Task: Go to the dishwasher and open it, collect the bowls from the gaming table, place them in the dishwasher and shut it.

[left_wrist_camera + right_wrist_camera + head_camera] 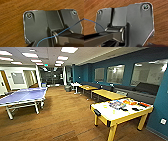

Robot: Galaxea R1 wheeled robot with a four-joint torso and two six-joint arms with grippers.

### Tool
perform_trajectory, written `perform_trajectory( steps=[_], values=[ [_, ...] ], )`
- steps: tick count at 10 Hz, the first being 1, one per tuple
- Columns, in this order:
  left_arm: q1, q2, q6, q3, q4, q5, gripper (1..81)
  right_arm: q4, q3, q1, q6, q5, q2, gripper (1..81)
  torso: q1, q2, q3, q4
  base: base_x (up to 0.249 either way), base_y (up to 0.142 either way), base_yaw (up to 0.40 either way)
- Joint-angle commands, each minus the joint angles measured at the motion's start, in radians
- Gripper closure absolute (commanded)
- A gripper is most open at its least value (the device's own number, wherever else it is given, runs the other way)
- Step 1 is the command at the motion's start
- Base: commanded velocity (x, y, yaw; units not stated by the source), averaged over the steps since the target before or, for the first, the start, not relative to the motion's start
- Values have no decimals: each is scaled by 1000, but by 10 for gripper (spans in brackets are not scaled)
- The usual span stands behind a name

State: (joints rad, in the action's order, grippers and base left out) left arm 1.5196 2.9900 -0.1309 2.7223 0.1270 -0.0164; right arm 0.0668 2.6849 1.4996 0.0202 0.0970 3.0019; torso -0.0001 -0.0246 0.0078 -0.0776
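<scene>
The dishwasher and the bowls are out of view. At the right stands a yellow-framed game table (117, 120) with a white top. Several small coloured items (117, 104) lie on it, too blurred to name. In the left wrist view my arm's dark plate (36, 27) hangs over the wood floor (11, 18), with a thin blue cable (62, 31) across it. The right wrist view has the same dark plate (137, 22) above wood floor (91, 7). I cannot tell how either gripper stands.
A blue table-tennis table (23, 95) stands at the left. Yellow tables (108, 94) and a dark sofa (142, 92) line the teal wall (160, 104) on the right. A white round table (75, 85) and a bin (68, 88) stand further back. Wood floor (65, 117) runs between.
</scene>
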Motion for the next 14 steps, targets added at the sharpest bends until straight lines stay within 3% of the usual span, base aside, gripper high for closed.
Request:
perform_trajectory(
  steps=[1, 14],
  values=[
    [-49, -5, 5, 1, 5, 50, 10, -1, -2, -61, 1, 52, 1, 10, 0, 0, 0, 0, 0, 0, -400],
    [-51, -5, 5, 1, -4, 49, 10, -2, 9, -61, 4, 52, -4, 10, 0, 0, 0, 0, 0, 0, -400]
  ],
)
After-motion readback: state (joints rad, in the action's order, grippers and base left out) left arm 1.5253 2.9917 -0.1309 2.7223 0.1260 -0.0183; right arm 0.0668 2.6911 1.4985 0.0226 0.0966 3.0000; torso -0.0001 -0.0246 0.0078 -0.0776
